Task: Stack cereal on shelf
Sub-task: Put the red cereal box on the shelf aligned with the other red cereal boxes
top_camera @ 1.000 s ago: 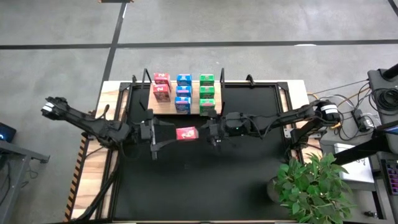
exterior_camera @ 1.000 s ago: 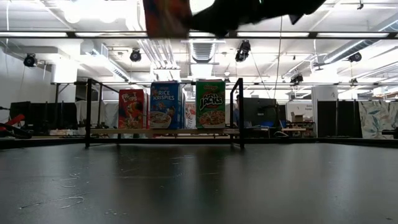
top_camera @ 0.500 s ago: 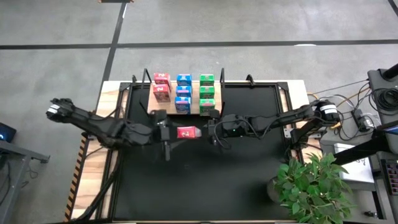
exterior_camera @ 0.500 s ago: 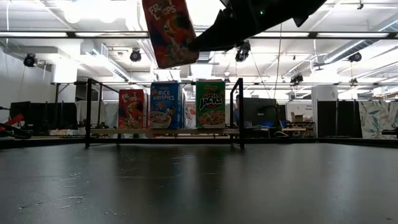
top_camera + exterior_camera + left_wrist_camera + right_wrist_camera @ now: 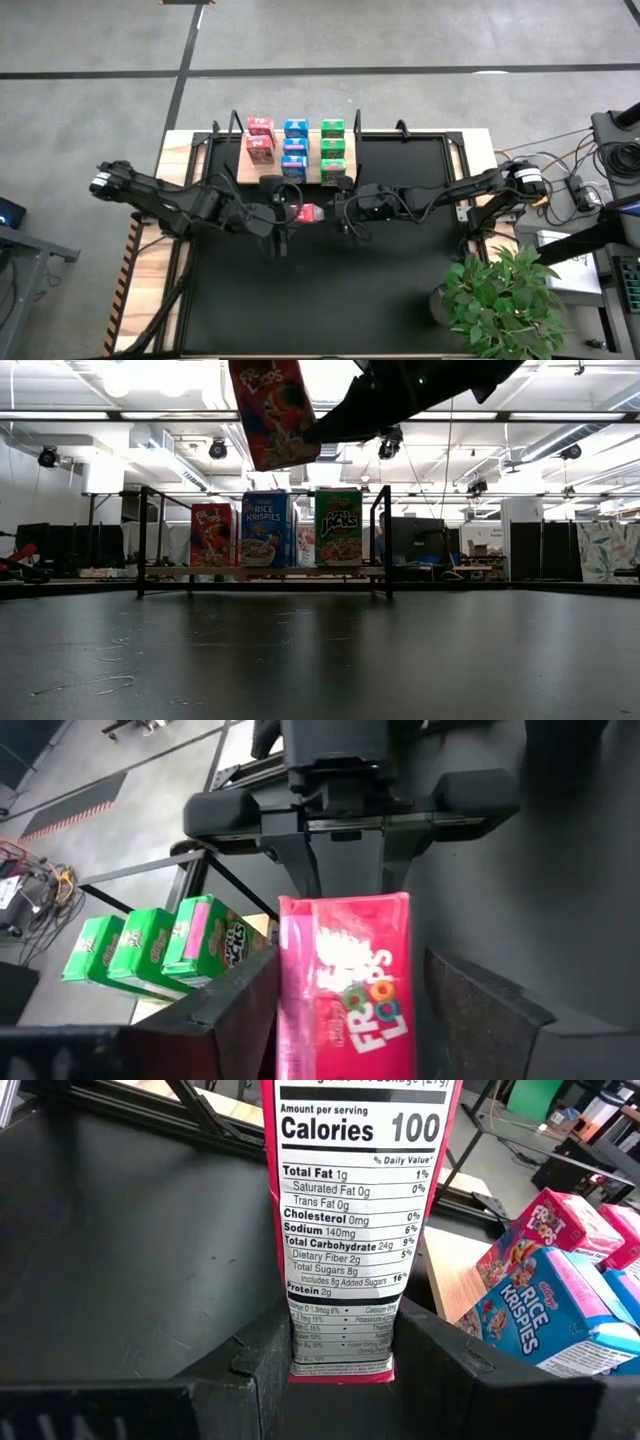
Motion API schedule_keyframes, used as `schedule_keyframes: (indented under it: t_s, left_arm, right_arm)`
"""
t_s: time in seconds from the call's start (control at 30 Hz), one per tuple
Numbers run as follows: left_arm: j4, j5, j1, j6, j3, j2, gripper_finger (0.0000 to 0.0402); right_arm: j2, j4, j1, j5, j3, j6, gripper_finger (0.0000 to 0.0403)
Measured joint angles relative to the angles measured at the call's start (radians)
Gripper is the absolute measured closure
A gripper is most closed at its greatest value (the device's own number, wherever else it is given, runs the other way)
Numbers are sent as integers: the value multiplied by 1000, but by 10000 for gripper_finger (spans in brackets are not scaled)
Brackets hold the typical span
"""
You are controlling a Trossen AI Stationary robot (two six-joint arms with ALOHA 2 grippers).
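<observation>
- The left end effector [image 5: 287,214] reaches in from the left over the black surface [image 5: 330,290], just in front of the shelf [image 5: 296,172]. Its fingers stand spread on either side of the pink-red cereal box [image 5: 304,213]; I cannot tell whether they touch it.
- The pink-red cereal box hangs in the air between the two end effectors, well above the surface and tilted in the low view.
- The right end effector [image 5: 333,213] comes in from the right and has its fingers closed on one narrow end of that box; its wrist view shows the nutrition panel standing up from between the fingers.
- The shelf, a light wooden board with thin black posts, sits at the far edge of the surface behind both end effectors.
- On it, left to right: two pink-red boxes [image 5: 260,138], three blue boxes [image 5: 294,148], three green boxes [image 5: 333,148], in rows running front to back.
- The held box is bright pink-red, printed "Froot Loops" on its front, with a white calories and nutrition table on one side.
</observation>
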Motion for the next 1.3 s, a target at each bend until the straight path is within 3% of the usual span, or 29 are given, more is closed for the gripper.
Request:
schedule_keyframes:
  t_s: [0.3,0.53,0.73,1.07,1.3]
  left_arm:
    - [-27,-3,5,-15,13,11,226]
    - [-33,-5,5,-11,22,11,247]
    - [-59,-7,10,11,17,11,249]
    - [-442,-49,41,11,-5,-119,249]
    - [-427,-13,207,92,-98,-247,249]
  right_arm:
    - [0,-1,0,-1,0,-8,255]
    - [0,8,0,-2,0,15,252]
    - [-4,7,0,-11,0,45,209]
    - [-79,-28,0,-12,2,91,134]
    - [-106,-56,0,-25,2,100,112]
